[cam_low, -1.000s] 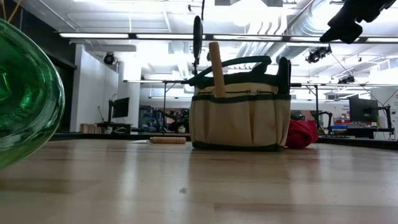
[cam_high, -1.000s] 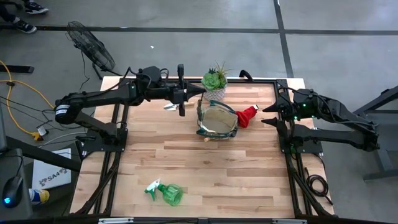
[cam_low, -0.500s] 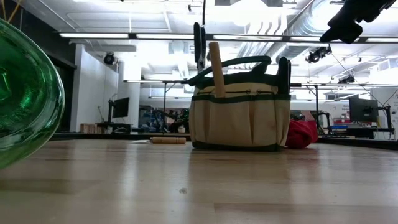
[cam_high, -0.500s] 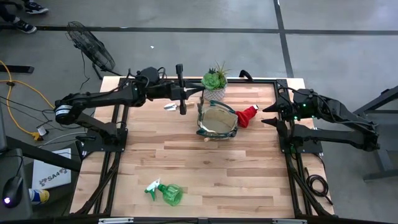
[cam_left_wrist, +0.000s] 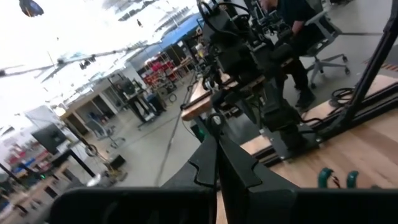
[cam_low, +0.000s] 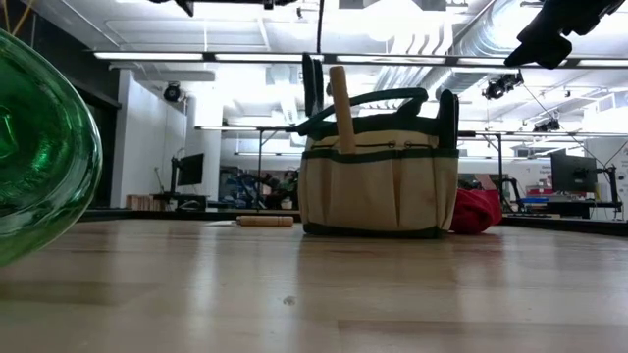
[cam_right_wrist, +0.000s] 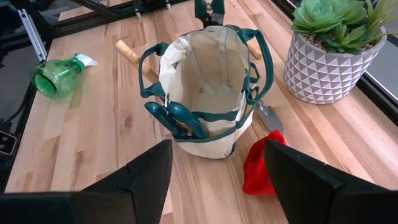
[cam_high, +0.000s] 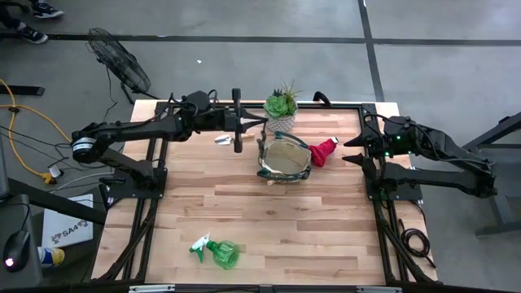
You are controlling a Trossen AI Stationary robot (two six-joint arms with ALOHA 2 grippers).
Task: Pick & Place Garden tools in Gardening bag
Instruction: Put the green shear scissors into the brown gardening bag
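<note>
The khaki gardening bag (cam_high: 261, 159) (cam_low: 378, 186) (cam_right_wrist: 205, 140) stands upright at the table's far middle. A wooden tool handle (cam_low: 340, 103) sticks up out of it. My left gripper (cam_high: 262, 122) (cam_left_wrist: 216, 124) is shut, just left of and beyond the bag's rim. The dark pruning shears (cam_low: 313, 88) (cam_right_wrist: 208, 9) hang under it. A trowel (cam_high: 222, 139) lies left of the bag, and the red cone piece (cam_high: 324, 150) (cam_right_wrist: 261, 168) lies at the bag's right. The green spray bottle (cam_high: 218, 252) (cam_right_wrist: 56, 74) lies near the front edge. My right gripper (cam_high: 348, 151) waits open at the right. My left gripper has the pruning shears by their upper end; the fingers hide that spot in the wrist view, and it lies above the low view's top edge. The fingers point about level toward the table's right. The two handles (cam_low: 313, 110) hang down, clear of the table, beside the bag's far-left rim.
A succulent in a white patterned pot (cam_high: 281, 107) (cam_right_wrist: 329, 50) stands just beyond the bag at the far edge. A metal blade (cam_right_wrist: 270, 118) shows at the bag's foot beside the red piece. Bare wood lies between the bag and the spray bottle.
My left gripper has sunk toward the bag and rolled a little, staying shut. The shears have come down with it. In the low view their lower end now reaches the level of the bag's rim, and the two handles show side by side where before they looked thin.
</note>
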